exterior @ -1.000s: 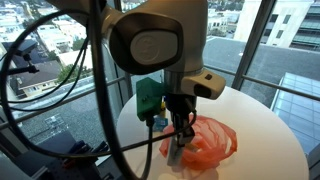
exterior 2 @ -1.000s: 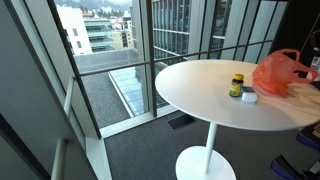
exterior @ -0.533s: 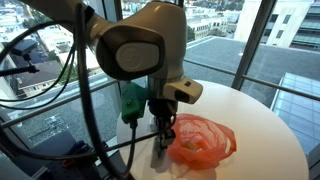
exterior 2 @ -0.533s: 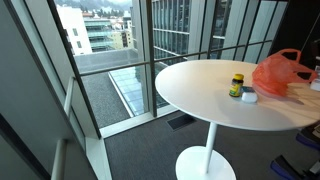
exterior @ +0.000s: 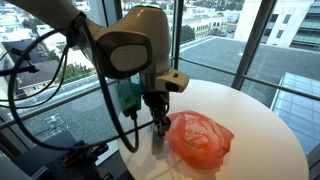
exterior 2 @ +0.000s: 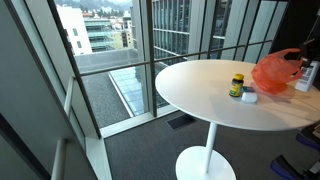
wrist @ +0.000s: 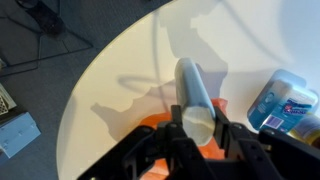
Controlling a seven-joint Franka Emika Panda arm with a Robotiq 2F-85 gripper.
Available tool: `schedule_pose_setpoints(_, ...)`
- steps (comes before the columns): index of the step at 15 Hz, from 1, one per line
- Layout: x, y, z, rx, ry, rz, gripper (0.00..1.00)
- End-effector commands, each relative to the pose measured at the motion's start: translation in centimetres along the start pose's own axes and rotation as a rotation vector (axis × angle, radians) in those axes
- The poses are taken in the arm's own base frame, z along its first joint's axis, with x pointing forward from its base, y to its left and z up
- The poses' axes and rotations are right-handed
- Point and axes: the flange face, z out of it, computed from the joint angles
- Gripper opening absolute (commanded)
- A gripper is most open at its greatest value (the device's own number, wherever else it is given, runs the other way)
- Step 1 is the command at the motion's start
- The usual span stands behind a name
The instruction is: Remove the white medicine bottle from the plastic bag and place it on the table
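My gripper [exterior: 157, 126] is shut on the white medicine bottle [exterior: 157, 139] and holds it upright just above the round white table [exterior: 255, 120], right beside the orange plastic bag [exterior: 198, 138]. In the wrist view the bottle [wrist: 192, 88] is a long whitish cylinder clamped between the two black fingers [wrist: 222, 128] of the gripper [wrist: 198, 122], with a bit of the orange bag [wrist: 150, 121] under them. In an exterior view the bottle [exterior 2: 302, 78] shows at the right edge next to the bag [exterior 2: 277, 72].
A small dark bottle with a yellow cap [exterior 2: 237, 85] and a flat white item [exterior 2: 248, 97] stand on the table near its edge. A blue and white box [wrist: 283, 100] lies close to the gripper. Glass walls and railings surround the table.
The arm has moved sideways away from over the bag, carrying the bottle along; the bottle still shows outside the bag.
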Motion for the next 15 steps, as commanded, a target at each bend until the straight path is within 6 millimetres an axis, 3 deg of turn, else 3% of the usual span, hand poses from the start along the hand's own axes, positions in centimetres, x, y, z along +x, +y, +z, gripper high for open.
schedule_pose_setpoints(1, 0.8, -0.9, -0.6, 0.024, 0.096, -0.030, 0.10)
schedule_pose_setpoints(5, 2.7, -0.2, -0.4, 0.036, 0.174, -0.004, 0.10)
schedule_pose_setpoints(15, 8.2, 4.4, 1.9, 0.017, 0.252, 0.111, 0.10)
